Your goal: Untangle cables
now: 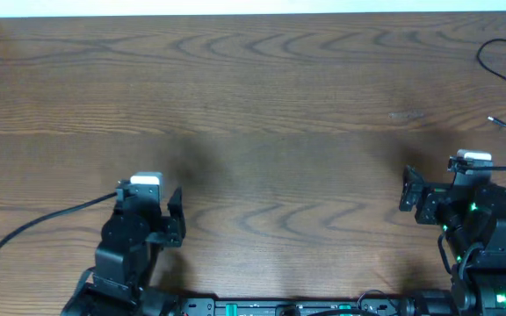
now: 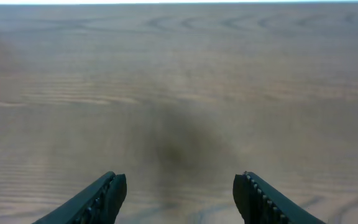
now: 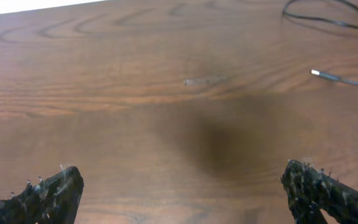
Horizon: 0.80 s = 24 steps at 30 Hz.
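A thin black cable [image 1: 502,63] lies looped at the table's far right edge and runs out of view. In the right wrist view that cable [image 3: 328,21] shows at the top right. A second thin black cord with a small plug end [image 1: 493,120] lies just below the loop, and the plug end [image 3: 316,73] shows silver-tipped. My right gripper [image 3: 182,169] is wide open over bare wood, short of the plug. My right gripper [image 1: 469,178] sits at the near right. My left gripper [image 2: 179,178] is open with nothing between its fingers, far from the cords. My left gripper [image 1: 150,200] is at the near left.
A thicker black arm cable [image 1: 25,230] curves across the near left of the wooden table [image 1: 262,96]. The table's far edge [image 1: 253,12] meets a white strip. A faint scuff [image 3: 202,80] marks the wood ahead of my right gripper.
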Tool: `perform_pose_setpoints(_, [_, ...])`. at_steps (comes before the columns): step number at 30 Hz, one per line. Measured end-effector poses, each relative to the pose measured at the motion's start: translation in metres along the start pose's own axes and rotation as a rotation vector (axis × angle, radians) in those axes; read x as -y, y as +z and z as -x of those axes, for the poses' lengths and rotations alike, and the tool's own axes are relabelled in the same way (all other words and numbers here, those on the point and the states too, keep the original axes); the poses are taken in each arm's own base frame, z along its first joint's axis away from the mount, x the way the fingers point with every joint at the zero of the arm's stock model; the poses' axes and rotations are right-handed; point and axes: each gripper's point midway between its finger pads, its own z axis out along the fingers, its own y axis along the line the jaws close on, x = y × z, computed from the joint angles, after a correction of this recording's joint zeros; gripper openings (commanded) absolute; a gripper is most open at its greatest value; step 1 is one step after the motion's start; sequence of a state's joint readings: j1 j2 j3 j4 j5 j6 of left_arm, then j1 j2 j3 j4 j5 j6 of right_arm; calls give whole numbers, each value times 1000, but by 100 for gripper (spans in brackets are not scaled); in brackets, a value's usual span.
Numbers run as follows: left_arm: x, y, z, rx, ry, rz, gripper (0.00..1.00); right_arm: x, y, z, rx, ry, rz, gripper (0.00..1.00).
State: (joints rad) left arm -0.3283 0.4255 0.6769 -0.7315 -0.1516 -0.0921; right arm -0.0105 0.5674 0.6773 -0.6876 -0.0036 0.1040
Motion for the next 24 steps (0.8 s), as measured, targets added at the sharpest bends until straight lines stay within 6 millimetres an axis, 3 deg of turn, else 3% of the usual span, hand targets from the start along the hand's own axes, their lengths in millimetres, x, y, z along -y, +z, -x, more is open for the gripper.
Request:
perform_pose_setpoints(2, [-1,2,-6,-7,9,1,61,1,-1,0,1,3,-5,99])
perform_pose_setpoints(3, [-1,2,-7,-13,13,2,67,1,-1,0,2,3,-7,99])
perform_pose_setpoints(5, [-2,2,-9,-16,26,7,99,2,-1,0,2,6,-12,99])
perform_pose_setpoints(11, [-3,2,-11,-27,25,16,99,4,-1,-4,-11,11,-20,99])
perform_pose_setpoints(18, [-4,2,-13,-36,26,17,99,6,-2,-25,-100,11,-29,99])
perform_pose_setpoints(24, [-4,2,-13,-36,26,17,99,6,-3,-27,-107,11,-30,99])
